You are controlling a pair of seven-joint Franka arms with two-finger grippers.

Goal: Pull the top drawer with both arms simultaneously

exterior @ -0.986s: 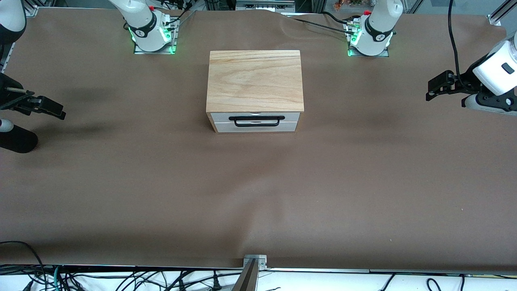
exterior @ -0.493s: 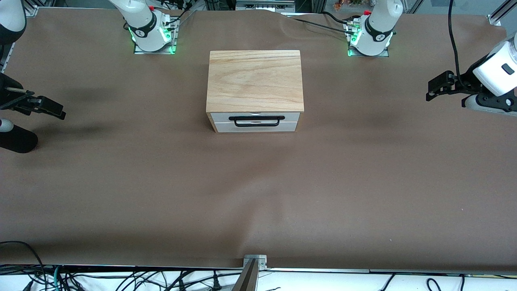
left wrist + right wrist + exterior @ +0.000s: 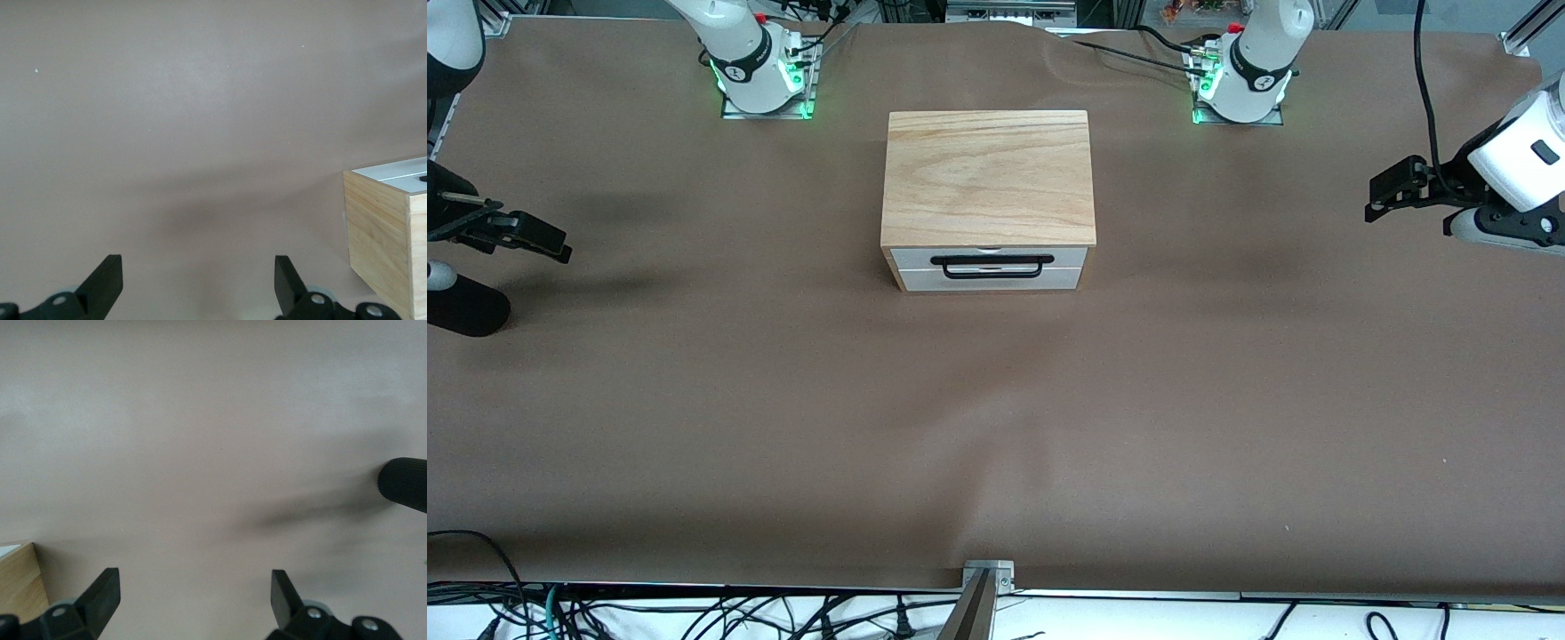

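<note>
The top drawer is shut in the light wood cabinet at mid-table, its white front and long black handle facing the front camera. My left gripper hovers open over the bare table at the left arm's end, well away from the cabinet. My right gripper hovers open at the right arm's end, equally far off. In the left wrist view the open gripper holds nothing, and a cabinet corner shows. The right wrist view shows its gripper empty over the brown mat.
A brown mat covers the whole table. A second white drawer front sits below the top one. A black cylinder shows near the right gripper, also in the right wrist view. Both arm bases stand farther from the front camera than the cabinet.
</note>
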